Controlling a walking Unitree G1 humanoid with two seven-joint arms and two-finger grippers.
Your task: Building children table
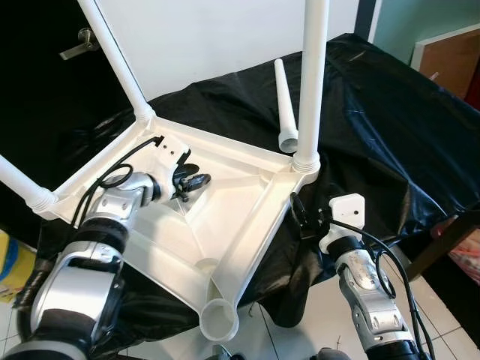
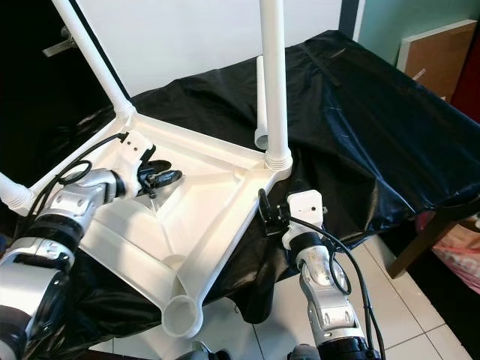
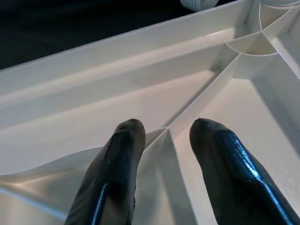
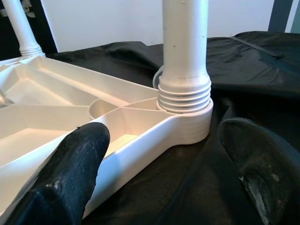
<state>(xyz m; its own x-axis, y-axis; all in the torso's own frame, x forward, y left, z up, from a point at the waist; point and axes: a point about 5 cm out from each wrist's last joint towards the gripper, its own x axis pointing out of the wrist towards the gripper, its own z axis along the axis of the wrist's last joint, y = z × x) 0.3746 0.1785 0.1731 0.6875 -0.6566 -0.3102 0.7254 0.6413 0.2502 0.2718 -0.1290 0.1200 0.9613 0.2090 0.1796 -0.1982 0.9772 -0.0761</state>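
The white table top [image 1: 232, 202] lies upside down on a black cloth [image 1: 375, 120]. Three white legs stand in its corner sockets, one of them the tall leg [image 1: 312, 75] at the right corner. The near corner socket [image 1: 219, 319] holds nothing. A loose leg [image 1: 285, 105] lies on the cloth behind the tall one. My left gripper [image 1: 193, 182] hovers over the ribbed underside, open, its fingers [image 3: 126, 154] astride a thin rib. My right gripper [image 1: 300, 217] sits beside the top's right edge just below the tall leg's threaded base [image 4: 183, 101], open wide.
A wooden board [image 1: 450, 56] leans at the back right. A dark door with a metal handle [image 1: 79, 45] is at the back left. White tiled floor [image 1: 315, 315] lies below the cloth's edge, with a dark furniture leg [image 1: 442, 240] on the right and a yellow object [image 1: 11, 270] on the left.
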